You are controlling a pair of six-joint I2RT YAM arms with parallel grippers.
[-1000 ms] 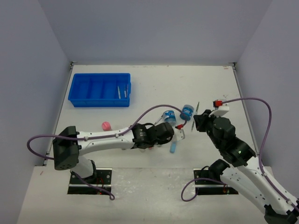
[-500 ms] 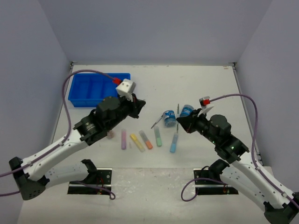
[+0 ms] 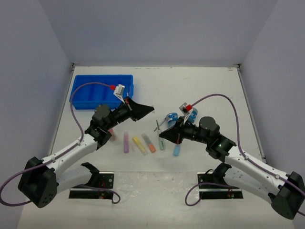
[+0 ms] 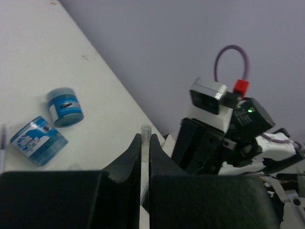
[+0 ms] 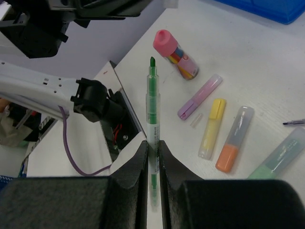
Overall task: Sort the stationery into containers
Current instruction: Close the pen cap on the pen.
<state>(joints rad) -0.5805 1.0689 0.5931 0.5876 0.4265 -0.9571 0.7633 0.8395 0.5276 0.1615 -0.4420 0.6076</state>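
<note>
1. Where my right wrist camera looks down, my right gripper (image 5: 152, 143) is pinching a green pen (image 5: 152, 95).
2. Beneath it on the worktop (image 5: 267, 71) lie the purple marker (image 5: 200, 97), yellow marker (image 5: 212, 128) and orange marker (image 5: 234, 139). The pink-capped bottle (image 5: 175, 55) lies beside them, though the top view barely shows it.
3. Only the top view shows the blue marker (image 3: 177, 150).
4. My left gripper (image 4: 145, 138) is pressed together on a short clear cap (image 4: 146, 131), which its wrist view shows. Beyond are the upright tub (image 4: 65, 106) and the tipped tub (image 4: 39, 140).
5. Farthest off, at the far left, sits the blue tray (image 3: 95, 76).
</note>
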